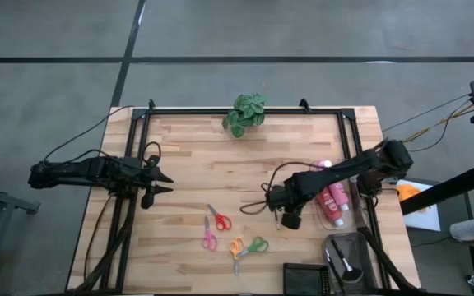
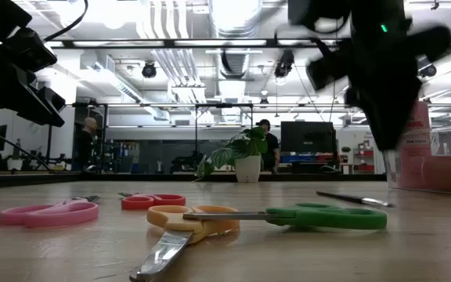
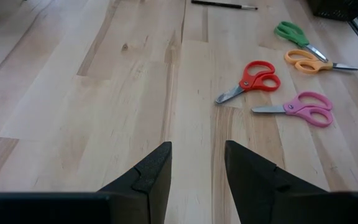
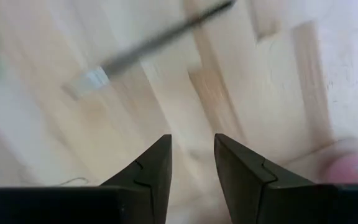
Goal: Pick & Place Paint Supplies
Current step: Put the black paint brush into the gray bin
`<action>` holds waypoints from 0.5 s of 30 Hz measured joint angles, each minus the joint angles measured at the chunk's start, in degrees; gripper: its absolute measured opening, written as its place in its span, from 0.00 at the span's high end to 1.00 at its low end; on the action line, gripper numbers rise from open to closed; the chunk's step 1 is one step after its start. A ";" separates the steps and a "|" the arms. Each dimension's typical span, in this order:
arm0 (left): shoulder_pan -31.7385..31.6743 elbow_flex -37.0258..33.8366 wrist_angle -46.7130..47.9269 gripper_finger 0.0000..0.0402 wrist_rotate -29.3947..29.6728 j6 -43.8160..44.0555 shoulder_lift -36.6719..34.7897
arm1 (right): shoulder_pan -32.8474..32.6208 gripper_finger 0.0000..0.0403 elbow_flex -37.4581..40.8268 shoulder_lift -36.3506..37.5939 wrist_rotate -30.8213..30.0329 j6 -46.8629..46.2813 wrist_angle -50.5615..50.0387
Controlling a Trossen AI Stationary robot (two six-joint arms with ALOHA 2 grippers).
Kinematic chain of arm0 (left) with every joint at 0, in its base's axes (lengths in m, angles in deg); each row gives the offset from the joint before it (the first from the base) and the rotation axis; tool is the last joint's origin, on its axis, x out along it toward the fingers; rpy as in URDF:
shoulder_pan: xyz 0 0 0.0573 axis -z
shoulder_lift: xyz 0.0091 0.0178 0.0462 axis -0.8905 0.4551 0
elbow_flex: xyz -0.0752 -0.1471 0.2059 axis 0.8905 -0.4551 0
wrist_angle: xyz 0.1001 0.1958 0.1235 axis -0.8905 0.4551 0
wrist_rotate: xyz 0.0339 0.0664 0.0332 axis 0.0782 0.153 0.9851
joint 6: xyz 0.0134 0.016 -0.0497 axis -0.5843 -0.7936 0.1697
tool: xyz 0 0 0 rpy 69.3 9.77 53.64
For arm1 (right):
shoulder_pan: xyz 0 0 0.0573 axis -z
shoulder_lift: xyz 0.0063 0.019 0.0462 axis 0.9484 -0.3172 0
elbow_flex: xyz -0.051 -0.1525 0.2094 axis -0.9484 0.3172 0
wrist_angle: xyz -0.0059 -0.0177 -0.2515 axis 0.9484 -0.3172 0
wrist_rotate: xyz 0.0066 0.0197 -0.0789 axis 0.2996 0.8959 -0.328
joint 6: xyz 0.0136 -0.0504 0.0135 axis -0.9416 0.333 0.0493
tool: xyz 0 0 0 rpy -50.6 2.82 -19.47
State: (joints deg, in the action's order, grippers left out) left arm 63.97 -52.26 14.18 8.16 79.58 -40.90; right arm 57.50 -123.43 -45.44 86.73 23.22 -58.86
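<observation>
1. A thin dark-handled brush (image 4: pixel 160 38) lies flat on the wooden table (image 1: pixel 188 156), and in the right wrist view it sits ahead of the right gripper (image 4: pixel 192 158), its long axis running slantwise across the line of the fingers — blurred, but its pale ferrule shows at one end.
2. The right gripper (image 1: pixel 289 219) hangs over the table just beside the clear tray (image 1: pixel 346 222) that holds the red and pink squeeze bottles (image 1: pixel 332 197); its jaws stand a narrow gap apart with nothing between them.
3. The brush looks the likeliest next target, and the right arm is clearly the nearer — a grasp would call for the fingers to straddle the handle crosswise.
4. The left gripper (image 3: pixel 197 171) waits at the table's left edge, jaws also slightly parted and empty, pointing toward the red scissors (image 3: pixel 250 79) and pink scissors (image 3: pixel 303 109), well apart from the brush.
5. A dark bin (image 1: pixel 346 259) near the right front corner already holds brush-like items.
</observation>
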 joint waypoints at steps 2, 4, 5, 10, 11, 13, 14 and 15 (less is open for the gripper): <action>0.01 0.00 -0.02 0.63 0.00 0.00 0.00 | 0.37 0.71 -0.42 2.73 -1.44 -10.09 2.94; 0.01 0.00 -0.01 0.63 -0.02 0.00 -0.01 | 0.94 0.71 -0.25 5.15 -4.30 -21.73 6.14; 0.02 0.00 0.00 0.63 -0.01 0.00 -0.01 | 1.15 0.71 -0.07 5.96 -5.70 -26.63 8.15; 0.02 0.00 0.00 0.63 -0.02 0.00 0.00 | 2.46 0.71 0.65 5.37 -8.85 -34.49 17.65; 0.00 0.00 -0.02 0.63 -0.02 0.00 0.00 | 2.69 0.71 0.65 4.34 -8.81 -35.10 19.39; 0.00 0.00 -0.02 0.63 0.00 0.00 0.00 | 2.87 0.71 0.76 1.78 -8.70 -35.88 21.49; 0.00 0.00 -0.01 0.63 0.00 -0.02 0.00 | 2.88 0.71 0.79 0.56 -8.55 -36.41 22.84; 0.01 0.00 -0.01 0.63 -0.01 -0.02 -0.01 | 2.87 0.71 0.79 -0.52 -7.92 -36.99 24.37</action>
State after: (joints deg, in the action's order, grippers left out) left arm 63.98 -52.26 14.17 8.15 79.56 -40.91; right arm 60.37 -122.65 -45.96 78.81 -13.76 -34.49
